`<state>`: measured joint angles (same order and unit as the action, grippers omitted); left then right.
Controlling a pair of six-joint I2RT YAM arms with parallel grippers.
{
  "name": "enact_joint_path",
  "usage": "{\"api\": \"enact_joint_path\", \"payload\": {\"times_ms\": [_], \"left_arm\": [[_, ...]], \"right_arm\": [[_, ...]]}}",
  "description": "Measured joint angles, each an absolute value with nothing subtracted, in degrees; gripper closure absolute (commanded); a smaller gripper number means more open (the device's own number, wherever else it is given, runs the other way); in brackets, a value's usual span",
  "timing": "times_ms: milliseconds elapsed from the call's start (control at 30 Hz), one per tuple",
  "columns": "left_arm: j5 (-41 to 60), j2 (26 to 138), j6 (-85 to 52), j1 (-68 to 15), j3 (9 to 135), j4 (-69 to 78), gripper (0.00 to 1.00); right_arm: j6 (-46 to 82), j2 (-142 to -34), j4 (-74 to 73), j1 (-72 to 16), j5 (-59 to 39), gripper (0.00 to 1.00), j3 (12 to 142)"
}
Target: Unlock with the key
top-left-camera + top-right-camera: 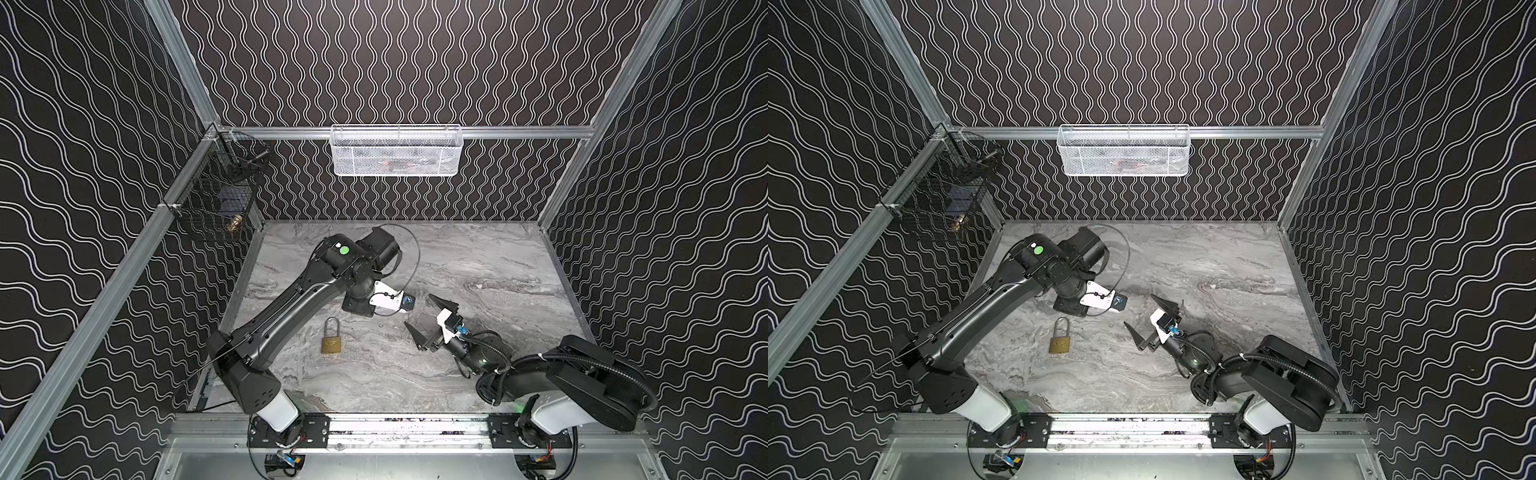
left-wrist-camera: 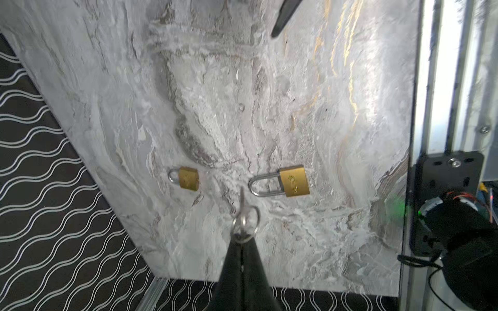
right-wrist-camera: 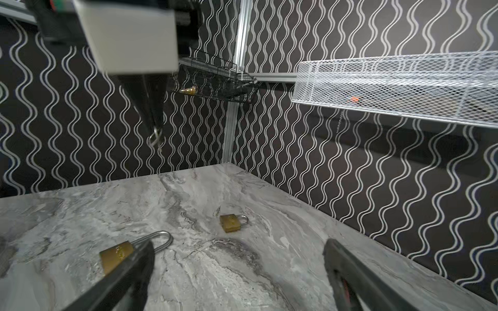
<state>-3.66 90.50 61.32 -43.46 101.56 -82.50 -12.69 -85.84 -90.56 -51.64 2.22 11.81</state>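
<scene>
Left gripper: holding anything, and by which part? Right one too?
Left gripper is shut on the key, pinched at its ring end; the blade sticks out free. Right gripper is open, holding nothing.

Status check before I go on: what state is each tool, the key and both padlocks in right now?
Left tool: shut on the key, gripped at its ring, held off the table.
Key: in the left tool, not in either lock.
Long-shackle padlock: lying flat, shackle closed.
Small padlock: lying flat, shackle closed.
Right tool: open, empty.
</scene>
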Motion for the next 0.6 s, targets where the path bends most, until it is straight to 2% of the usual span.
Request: {"api": "enact_joint_path", "payload": {"times_ms": [167,367,600], "left_arm": [[2.9,88.55,61.56,-42.65,96.9,-80.82,1.0],[7.79,85.32,61.89,-42.06,91.46,-78.13,1.0],[8.29,84.42,61.91,-41.98,89.95,-76.29,1.0]], "right_arm": [[-10.48,-83.5,-90.39,-51.7,-3.97,0.25,14.13],[-8.14,-82.63,-88.53,-51.68,-11.75,0.42,16.6],[-7.11,-81.56,-81.84,-52.47,-18.87,0.46,18.94]]}}
